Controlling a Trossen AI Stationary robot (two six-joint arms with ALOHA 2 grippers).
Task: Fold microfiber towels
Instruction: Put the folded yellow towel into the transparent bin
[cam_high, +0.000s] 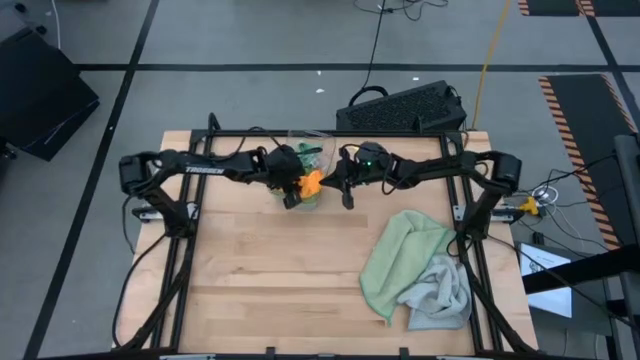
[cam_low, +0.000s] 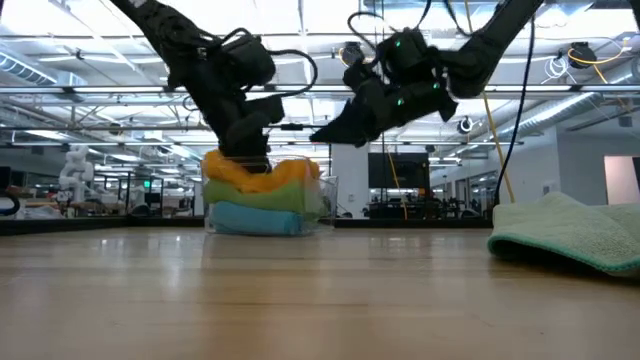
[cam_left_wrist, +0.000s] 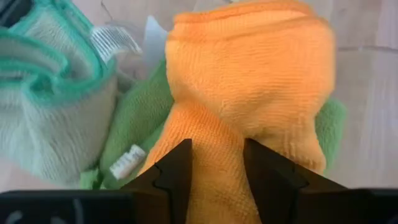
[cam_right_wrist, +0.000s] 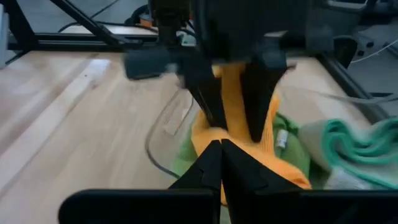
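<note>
— Left hand (cam_high: 291, 196) first: we have it down in the clear bin (cam_low: 325, 205) at the far side of the worktop (cam_high: 260, 280), its fingers (cam_left_wrist: 174, 171) half apart and pinching a ridge of the orange towel (cam_left_wrist: 249, 81). That towel lies on top of the pile, bunched directly under the hand.

— And our right hand (cam_high: 347, 196)?

— Pressed together, holding nothing. It hangs just beside the left hand, above the bin's rim, pointing at the same orange cloth.

— How do we do this step well?

— We judge we are putting one folded towel into the bin, onto the pile. Settle the orange cloth down on the pile, then open and let it go without dragging its neighbours. The pinch sits on a fold, so we may have more than one layer.

— What lies beneath the hand?

— A bright green towel (cam_left_wrist: 140, 124) directly below the orange, a blue towel (cam_low: 255, 218) at the bottom of the bin, and a pale cloth with teal edging (cam_left_wrist: 53, 99) just beside the pinch.

— Anything in the way?

— The right hand is very near; it could snag the cloth as it settles. The bin looks light and may shift with the pile. Well apart from both hands, toward the near right side, a sage green towel (cam_high: 400, 260) and a light grey towel (cam_high: 440, 295) lie crumpled and touching.
</note>
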